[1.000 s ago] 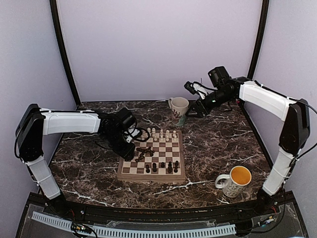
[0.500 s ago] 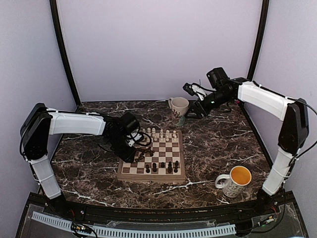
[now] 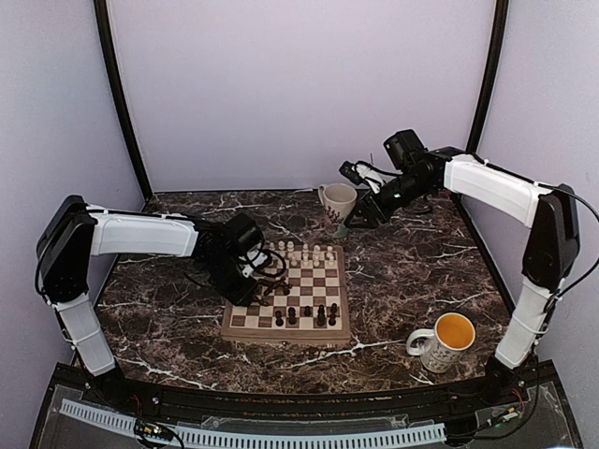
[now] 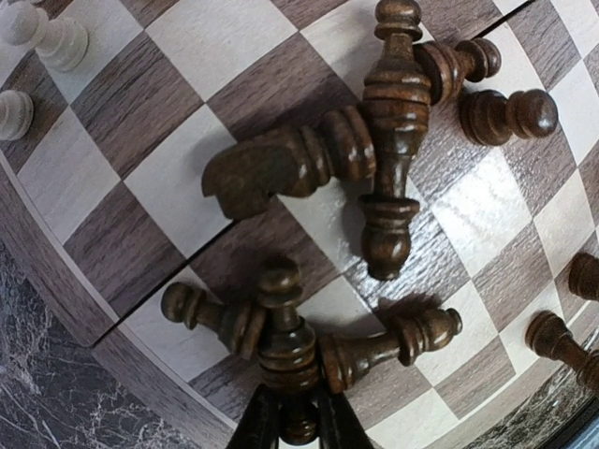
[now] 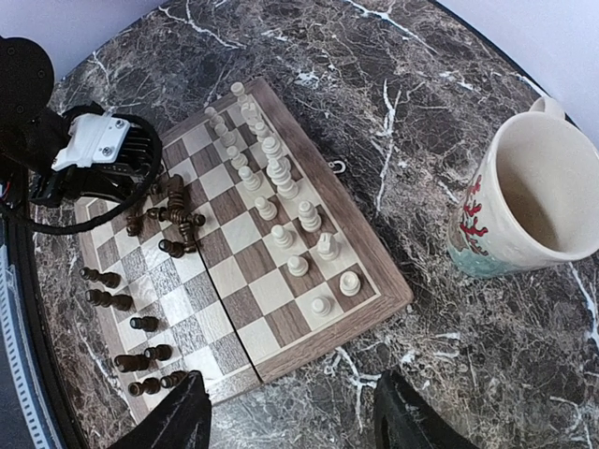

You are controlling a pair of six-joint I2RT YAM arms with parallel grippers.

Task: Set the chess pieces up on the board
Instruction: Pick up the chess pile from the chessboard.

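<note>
Well, my left claw point(image 4: 292, 423) is clamped on a dark turned piece point(image 4: 284, 327) in the glossy heap on the checkered wooden board point(image 4: 187, 187) — my right claw point(image 5: 290, 388) hangs spread above the veined marble bench point(image 5: 487, 355); cream pieces point(image 5: 281, 178) stand in rows along one edge.

A robotics lab test cell: plain lavender panels point(image 3: 299, 94) close in the space at 9, 12 and 3 o'clock, joined by black corner posts point(image 3: 122, 103) at 11 and 1 o'clock. Inside lies a marble-patterned tabletop point(image 3: 402, 262), with a left arm point(image 3: 140, 232) and a right arm point(image 3: 491, 187), white-shelled with black joints, rising from bases at 7 and 5 o'clock. A slotted cable duct point(image 3: 253, 435) with loose wiring runs along the near edge at 6 o'clock. The only household things are the board point(image 3: 281, 335) at the centre, a white mug point(image 3: 337, 201) at 12 o'clock and a yellow-lined mug point(image 3: 442, 342) at 4 o'clock
</note>
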